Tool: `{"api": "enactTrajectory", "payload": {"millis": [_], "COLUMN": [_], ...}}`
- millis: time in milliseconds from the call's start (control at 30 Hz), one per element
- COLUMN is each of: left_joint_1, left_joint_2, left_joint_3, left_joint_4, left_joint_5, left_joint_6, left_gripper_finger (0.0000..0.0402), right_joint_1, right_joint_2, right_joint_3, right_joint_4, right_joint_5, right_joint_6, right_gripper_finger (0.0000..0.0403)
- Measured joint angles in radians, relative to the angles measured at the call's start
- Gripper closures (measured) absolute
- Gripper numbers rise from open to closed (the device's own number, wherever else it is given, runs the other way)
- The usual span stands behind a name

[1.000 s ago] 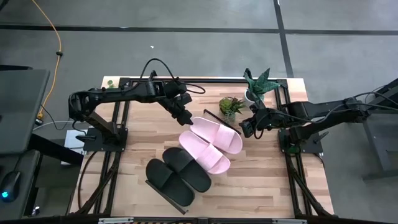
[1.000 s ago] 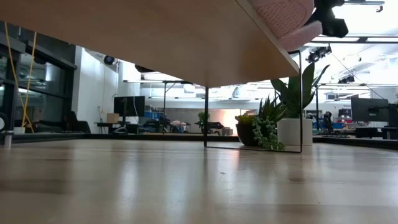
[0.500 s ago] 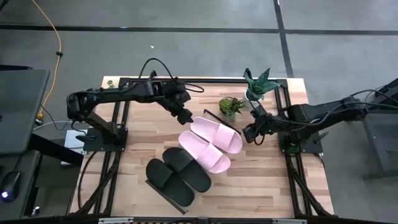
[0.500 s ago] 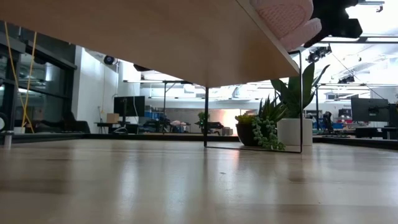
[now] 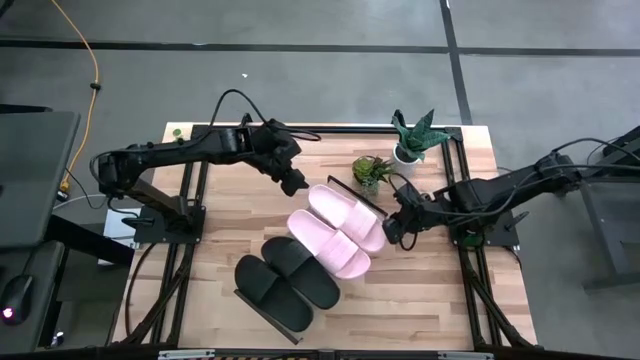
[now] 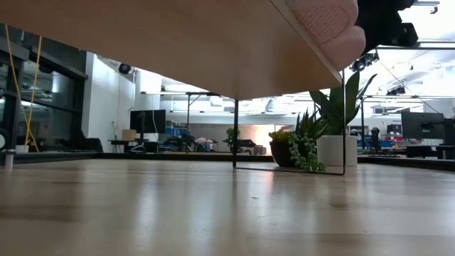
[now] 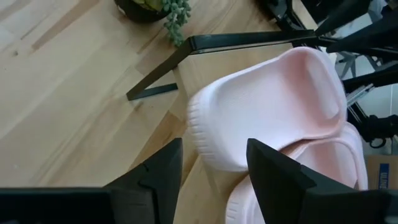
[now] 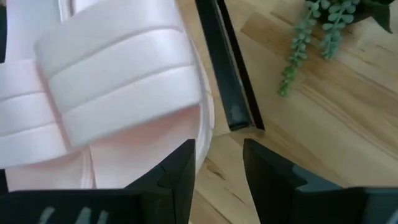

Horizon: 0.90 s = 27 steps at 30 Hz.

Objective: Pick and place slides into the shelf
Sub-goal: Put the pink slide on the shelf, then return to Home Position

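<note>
Two pink slides (image 5: 345,215) (image 5: 330,247) and two black slides (image 5: 300,270) (image 5: 272,293) lie soles down, side by side on the shelf (image 5: 338,184), a light board in a black frame set slantwise on the table. My left gripper (image 5: 296,185) hangs open just off the far pink slide's heel (image 7: 261,118), touching nothing. My right gripper (image 5: 393,230) is open, low beside that slide's toe end and the shelf's frame corner (image 8: 227,81). The wide strap (image 8: 118,68) shows in its wrist view. My right gripper has one finger (image 8: 183,165) right against the side edge (image 8: 204,127) of the far pink slide, near its toe. Whether the finger touches the edge cannot be told. Nothing lies between the two fingers.
Two potted plants (image 5: 372,170) (image 5: 412,135) stand at the table's far right, close behind the right gripper. The low view looks under the raised shelf board (image 6: 178,43), with a pink slide's toe (image 6: 323,25) over its edge. Bare tabletop (image 5: 430,290) lies near and right.
My left gripper has barely moved and hangs just off the far pink slide's heel. My right gripper has swung toward the near edge and sunk beside that slide's toe. The slide has shifted slightly on the shelf.
</note>
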Motion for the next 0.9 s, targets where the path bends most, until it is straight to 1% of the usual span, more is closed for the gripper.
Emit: {"api": "enactTrajectory", "payload": {"millis": [133,333,467,600,700,767,833,900], "left_joint_1": [0.000,-0.001,-0.001,-0.018,-0.049,-0.079,-0.116,-0.152], "left_joint_2": [-0.004,-0.005,-0.048,-0.143,-0.234,-0.300,-0.356,-0.395], "left_joint_3": [0.000,0.000,-0.001,-0.001,0.000,0.000,0.001,0.001], "left_joint_4": [0.000,-0.001,0.016,0.055,0.087,0.110,0.107,0.084], "left_joint_5": [-0.005,0.000,0.037,0.054,0.017,-0.036,-0.124,-0.189], "left_joint_6": [0.000,-0.001,-0.002,0.002,0.008,0.027,0.051,0.078], "left_gripper_finger": [0.0236,0.0235,0.0242,0.0254,0.0266,0.0277,0.0291,0.0308], "right_joint_1": [0.011,0.024,0.024,0.025,0.028,0.034,0.040,0.042], "right_joint_2": [0.000,-0.023,-0.051,-0.103,-0.171,-0.220,-0.261,-0.292], "right_joint_3": [0.000,0.000,0.000,0.000,0.000,0.000,0.000,0.000], "right_joint_4": [-0.018,0.000,0.037,0.090,0.164,0.234,0.302,0.335], "right_joint_5": [0.017,0.143,0.153,0.111,0.102,0.102,0.101,0.090], "right_joint_6": [0.022,0.045,0.005,-0.109,-0.229,-0.340,-0.452,-0.561], "right_gripper_finger": [0.0279,0.0279,0.0279,0.0279,0.0279,0.0279,0.0280,0.0286]}}
